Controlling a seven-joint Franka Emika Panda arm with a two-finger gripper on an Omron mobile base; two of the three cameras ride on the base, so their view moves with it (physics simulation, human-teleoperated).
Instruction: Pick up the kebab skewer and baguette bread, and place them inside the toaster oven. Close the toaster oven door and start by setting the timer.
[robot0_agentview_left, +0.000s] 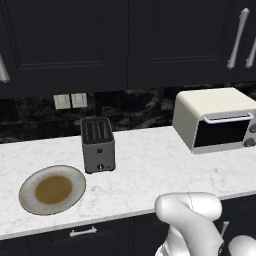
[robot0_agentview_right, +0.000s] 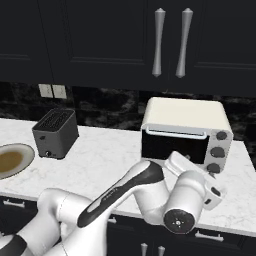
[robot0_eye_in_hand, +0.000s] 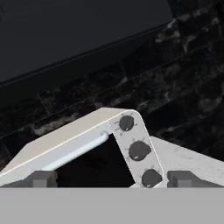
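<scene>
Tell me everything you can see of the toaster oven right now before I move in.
The toaster oven is a cream-white box with a rounded top, standing upright on the white marble counter against the dark backsplash, right of the dark grey slot toaster. Its dark glass door looks shut, with a silver bar handle along the top edge. Three dark round knobs run down its right side. The open gripper faces the front without touching it.

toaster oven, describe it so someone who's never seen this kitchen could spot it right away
Look along the white marble counter under the dark cabinets, toward its right end. The toaster oven is the large cream-white box there, with a dark glass door and a silver bar handle. Unlike the small dark-grey slot toaster beside the plate, it has three round knobs down its front.
</scene>
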